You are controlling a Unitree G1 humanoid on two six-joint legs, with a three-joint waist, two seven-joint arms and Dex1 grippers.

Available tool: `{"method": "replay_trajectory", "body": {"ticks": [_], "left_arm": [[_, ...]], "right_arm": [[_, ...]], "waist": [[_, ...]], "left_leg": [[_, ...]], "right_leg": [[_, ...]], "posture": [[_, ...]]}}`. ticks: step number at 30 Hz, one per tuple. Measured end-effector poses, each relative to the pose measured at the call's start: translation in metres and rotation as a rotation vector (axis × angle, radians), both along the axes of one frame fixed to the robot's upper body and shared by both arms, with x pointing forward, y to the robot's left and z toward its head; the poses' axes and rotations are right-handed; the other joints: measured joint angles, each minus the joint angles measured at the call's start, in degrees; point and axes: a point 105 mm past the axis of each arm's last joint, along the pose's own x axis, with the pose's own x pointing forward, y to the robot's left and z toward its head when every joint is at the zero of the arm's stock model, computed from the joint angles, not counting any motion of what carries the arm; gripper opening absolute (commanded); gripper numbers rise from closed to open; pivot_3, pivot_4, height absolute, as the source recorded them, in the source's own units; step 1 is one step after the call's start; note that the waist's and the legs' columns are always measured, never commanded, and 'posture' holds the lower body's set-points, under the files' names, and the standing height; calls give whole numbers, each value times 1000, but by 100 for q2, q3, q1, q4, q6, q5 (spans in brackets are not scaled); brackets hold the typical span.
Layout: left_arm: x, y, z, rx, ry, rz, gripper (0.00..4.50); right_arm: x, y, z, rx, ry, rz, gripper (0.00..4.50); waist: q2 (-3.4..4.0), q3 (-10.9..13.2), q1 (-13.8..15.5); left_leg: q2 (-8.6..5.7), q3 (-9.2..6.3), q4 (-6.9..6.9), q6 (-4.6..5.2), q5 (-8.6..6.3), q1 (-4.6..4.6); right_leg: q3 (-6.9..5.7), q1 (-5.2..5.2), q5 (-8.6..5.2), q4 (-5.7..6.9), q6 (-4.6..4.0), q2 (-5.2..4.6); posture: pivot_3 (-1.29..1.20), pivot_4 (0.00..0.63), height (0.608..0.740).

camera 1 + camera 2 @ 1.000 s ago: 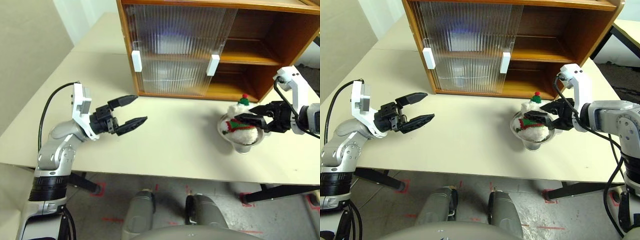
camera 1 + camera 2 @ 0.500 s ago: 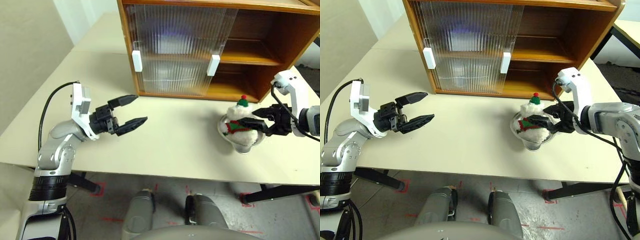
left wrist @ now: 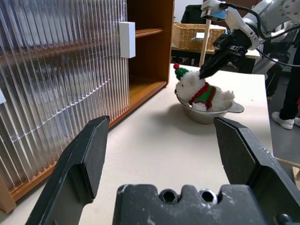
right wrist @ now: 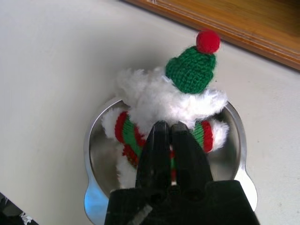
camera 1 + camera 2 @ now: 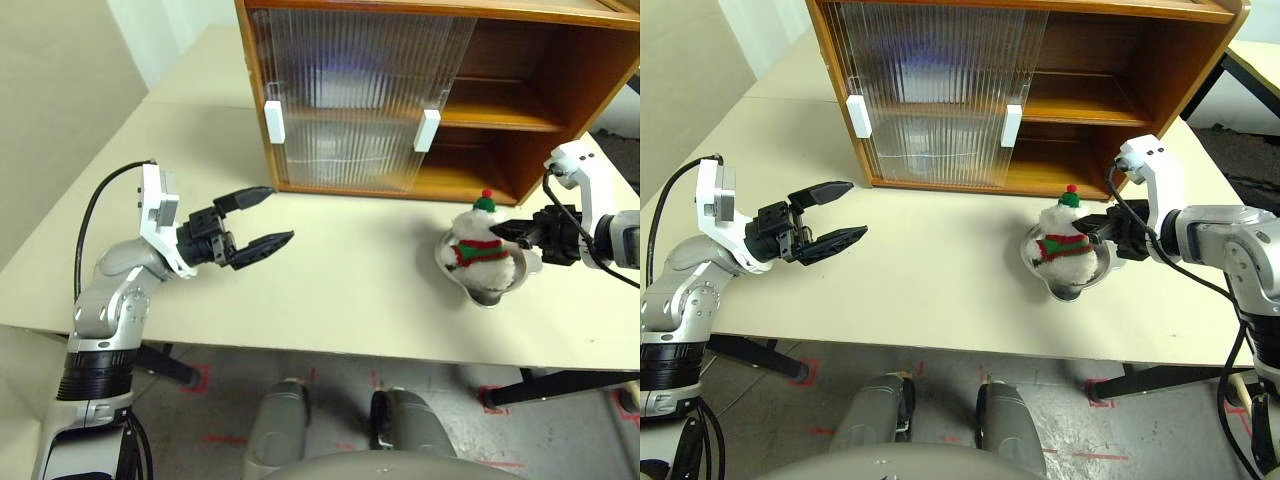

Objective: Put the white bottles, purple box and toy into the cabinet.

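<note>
**Snowman in its bowl, right gripper pressed together at the plush**

The toy, a white plush snowman with a green hat and a red-green scarf, lay in a shiny metal bowl on the beige table, just in front of the cabinet's open right side. The right gripper had its two black fingers pressed together, their tips at the fluffy white plush behind the snowman's head; whether any plush was pinched between them could not be told. The bowl itself rested flat on the table.

The cabinet stood at the far side of the table. Its ribbed translucent sliding doors covered the left part, one white handle standing at the left edge, the other near the middle. To the right of the doors both shelves were open and looked bare where they showed. What lay behind the ribbed doors could not be made out.

The left gripper hovered above the table's left part with its fingers spread wide and nothing between them, pointing toward the toy and well apart from it. Bare tabletop stretched between the two grippers. The bowl sat nearer the cabinet's base than the table's front edge, with a strip of bare table between the bowl and the lower shelf's lip.
</note>
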Motion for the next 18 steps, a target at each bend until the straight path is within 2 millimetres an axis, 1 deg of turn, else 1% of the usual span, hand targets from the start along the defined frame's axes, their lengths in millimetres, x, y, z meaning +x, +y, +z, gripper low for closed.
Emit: {"method": "replay_trajectory", "body": {"ticks": [4,7,10,12,15,18], "left_arm": [[0,0,1,0,-4,1,4500],[0,0,1,-1,-13,2,4500],[1,0,3,-3,-22,2,4500],[1,0,4,-3,-29,1,4500],[1,0,5,-4,-31,3,4500],[2,1,4,-5,-29,6,4500]], "right_arm": [[0,1,1,8,4,9,25],[2,4,12,49,-12,15,25],[6,14,42,172,-36,44,25],[8,16,72,245,-82,68,25],[9,14,94,280,-116,81,25],[21,9,118,325,-181,61,25]], "waist": [[0,0,-2],[1,0,-7],[8,5,-16],[11,7,-11],[9,6,-3],[20,12,-5]], "left_leg": [[0,0,3,0,0,0],[1,0,6,0,0,0],[1,0,21,0,0,-1],[4,-1,37,0,0,-9],[7,0,52,-2,-2,-24],[6,0,57,-2,-2,-34]], "right_leg": [[0,0,0,1,0,0],[0,0,1,2,-2,0],[0,1,5,7,-3,4],[-8,1,4,10,-5,4],[-24,1,3,9,-8,0],[-23,-8,14,9,-8,-6]], "posture": [[165,42,740],[161,37,740],[153,36,740],[153,36,740],[155,39,740],[161,39,740]]}}
